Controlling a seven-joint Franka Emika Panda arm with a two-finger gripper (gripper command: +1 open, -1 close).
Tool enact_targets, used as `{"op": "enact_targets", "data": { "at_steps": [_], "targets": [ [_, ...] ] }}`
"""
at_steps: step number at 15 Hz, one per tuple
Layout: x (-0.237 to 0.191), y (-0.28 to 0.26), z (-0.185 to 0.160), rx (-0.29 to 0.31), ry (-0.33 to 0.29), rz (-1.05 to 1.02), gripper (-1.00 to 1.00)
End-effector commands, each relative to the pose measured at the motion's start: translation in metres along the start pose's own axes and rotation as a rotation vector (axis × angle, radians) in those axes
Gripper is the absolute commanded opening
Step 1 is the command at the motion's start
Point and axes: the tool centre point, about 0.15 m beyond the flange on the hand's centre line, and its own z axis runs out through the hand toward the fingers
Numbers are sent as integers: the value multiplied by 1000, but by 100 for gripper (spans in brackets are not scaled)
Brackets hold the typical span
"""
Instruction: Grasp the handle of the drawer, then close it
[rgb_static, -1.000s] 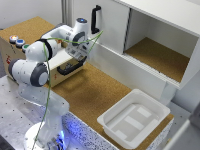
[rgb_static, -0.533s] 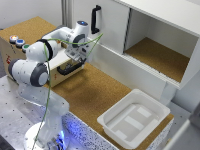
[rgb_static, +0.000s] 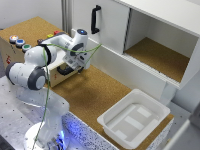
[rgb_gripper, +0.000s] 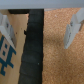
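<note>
— Fingers (rgb_gripper: 74, 27) first: how do they look to us?

— We see them spread wide in the wrist view, one pale finger on each side of the handle (rgb_gripper: 34, 47). They are not touching it. The black bar sits between them with space on both sides.

— Where is the drawer (rgb_static: 64, 67)?

— We find it at the exterior view's left, sticking out of the wooden box (rgb_static: 20, 52) that has coloured buttons (rgb_static: 18, 42) on top. Its light wood front faces the cork tabletop (rgb_static: 95, 97). The gripper (rgb_static: 79, 61) hangs right at that front, so we can see only a bit of the black handle there.

— What else do we see?

— We see a white tub (rgb_static: 134, 120) on the cork, well apart from the drawer. Behind the arm stands a big white cabinet (rgb_static: 150, 35) with a long black door handle (rgb_static: 95, 19).
</note>
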Motion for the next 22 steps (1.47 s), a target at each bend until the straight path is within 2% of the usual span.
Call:
{"op": "enact_targets", "data": {
  "at_steps": [1, 2, 10, 16, 19, 22],
  "targets": [
    [13, -6, 22, 61, 33, 37, 100],
    [18, -6, 23, 68, 14, 33, -100],
    [31, -7, 37, 83, -58, -13, -100],
    [29, -27, 31, 61, -51, -70, -100],
    [24, -47, 40, 40, -65, -113, -100],
    [21, -71, 51, 46, -86, -149, -100]
  ]
}}
